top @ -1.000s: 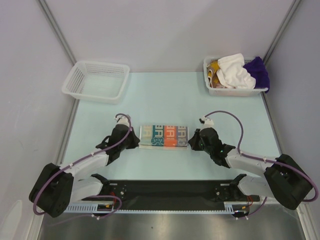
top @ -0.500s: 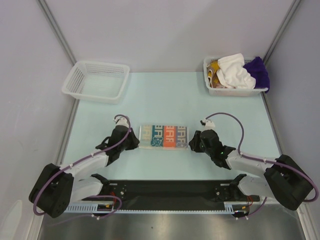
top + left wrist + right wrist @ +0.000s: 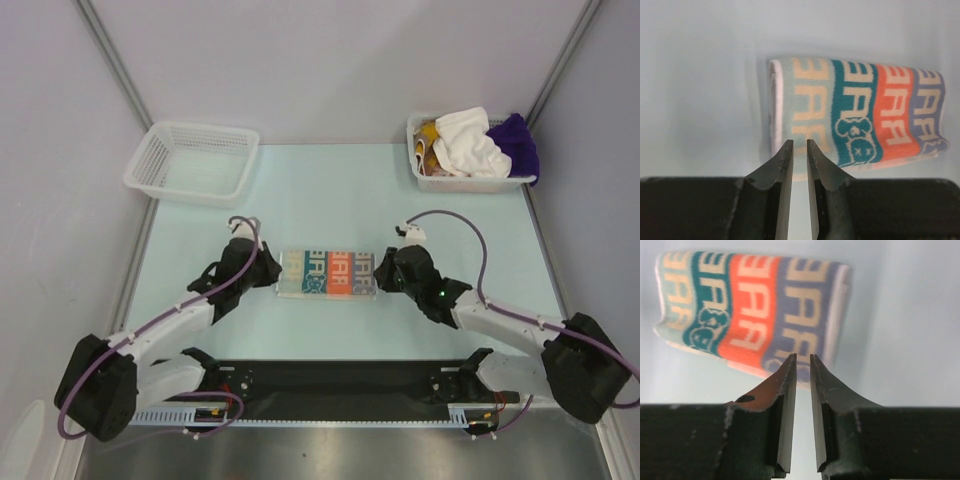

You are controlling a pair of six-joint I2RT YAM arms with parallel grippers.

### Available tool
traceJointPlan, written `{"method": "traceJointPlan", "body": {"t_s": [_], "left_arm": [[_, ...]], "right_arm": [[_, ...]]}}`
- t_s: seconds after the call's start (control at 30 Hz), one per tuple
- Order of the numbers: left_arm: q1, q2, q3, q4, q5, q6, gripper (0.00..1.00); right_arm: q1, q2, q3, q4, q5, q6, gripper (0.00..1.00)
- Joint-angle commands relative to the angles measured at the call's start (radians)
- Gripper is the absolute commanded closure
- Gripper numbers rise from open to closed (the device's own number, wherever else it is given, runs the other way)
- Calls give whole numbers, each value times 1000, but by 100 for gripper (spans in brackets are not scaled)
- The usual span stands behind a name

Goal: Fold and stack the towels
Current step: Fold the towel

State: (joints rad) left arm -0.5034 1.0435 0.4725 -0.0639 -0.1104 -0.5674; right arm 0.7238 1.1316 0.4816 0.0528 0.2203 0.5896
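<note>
Two arms reach forward and inward from the near edge of the table (image 3: 330, 195), forearms low and angled toward each other, wrists pointing at the centre. The printed towel (image 3: 327, 273) lies flat between them as a long folded rectangle with teal, orange, blue-grey and pale bands, cream letters and a small bear-like figure; rounded fold on one long side, layered white-edged ends. The left gripper (image 3: 270, 273) sits at the towel's left end and the right gripper (image 3: 381, 274) at its right end, both raised a little above the table, not touching it. In the left wrist view the left gripper (image 3: 799, 145) has its fingers drawn almost together, thin slit only, tips overlapping the near edge of the towel (image 3: 860, 115), no cloth seen pinched. Same in the right wrist view: right gripper (image 3: 803, 357) nearly closed, tips at the near corner of the towel (image 3: 750, 310). Far right, a white basket (image 3: 465, 184) holds a white towel (image 3: 468, 142) and a purple towel (image 3: 516, 140); far left is a second basket (image 3: 190, 160).
</note>
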Motion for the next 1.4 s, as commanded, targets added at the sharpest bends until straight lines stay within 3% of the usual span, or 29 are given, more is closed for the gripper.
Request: {"method": "traceJointPlan", "body": {"t_s": [0.0,0.2,0.3,0.73,1.1,1.37], "left_arm": [[-46,73,74,51,43,21,78],[-98,280,107,165,103,14,80],[-115,339,106,182,132,6,84],[-146,210,63,128,83,9,83],[-147,297,-21,213,88,-41,85],[-147,311,-81,246,31,-77,89]], "right_arm": [[57,104,132,-22,25,-24,78],[123,365,290,-16,24,-39,82],[141,407,316,-27,25,-45,83],[216,352,232,-24,63,-7,83],[216,421,187,48,50,22,84],[166,332,126,41,16,44,84]]}}
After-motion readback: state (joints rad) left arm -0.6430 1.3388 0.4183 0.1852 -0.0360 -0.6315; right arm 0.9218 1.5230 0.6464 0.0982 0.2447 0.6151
